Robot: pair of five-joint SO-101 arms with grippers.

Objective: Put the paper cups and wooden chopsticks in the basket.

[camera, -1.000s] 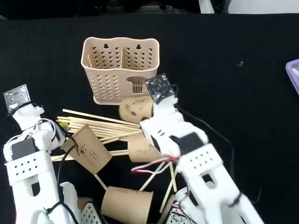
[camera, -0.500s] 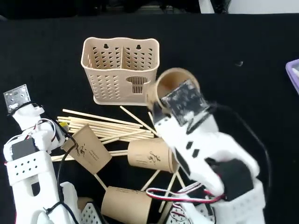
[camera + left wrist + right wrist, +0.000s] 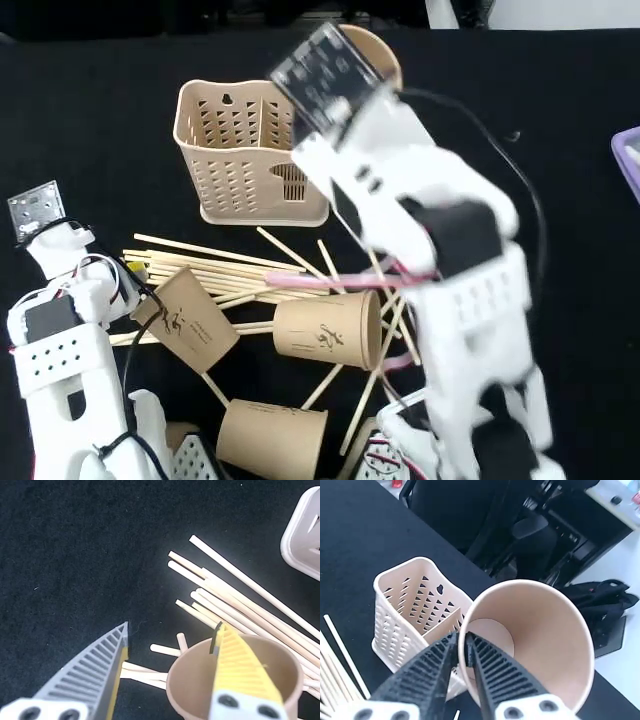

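**Right arm hoists held cup to basket corner**

Up from table level at the basket's front a second ago, the right arm now stands tall in the high view, with the held cup at the basket's 1 o'clock corner. Wooden chopsticks lie bundled at the basket's 6 o'clock. Their long axes run 9 to 3 o'clock, and a few strays cross at angles. A second cup lies on its side at the bundle's 7 o'clock, its mouth toward 10 o'clock and the left arm. A third cup lies with its mouth toward 3 o'clock, and a fourth cup lies at its 7 o'clock. A purple tray edge sits well apart at the table's 3 o'clock side.

Left wrist view: the left gripper is spread wide and grips nothing, with one finger over the second cup's mouth. The chopsticks' ends fan just beyond.

Right wrist view: the right gripper is clenched on the held cup's wall, one finger inside and one outside. The cup's mouth faces the camera, with the two-compartment basket beyond it. Whether the cup stands over a compartment cannot be told.
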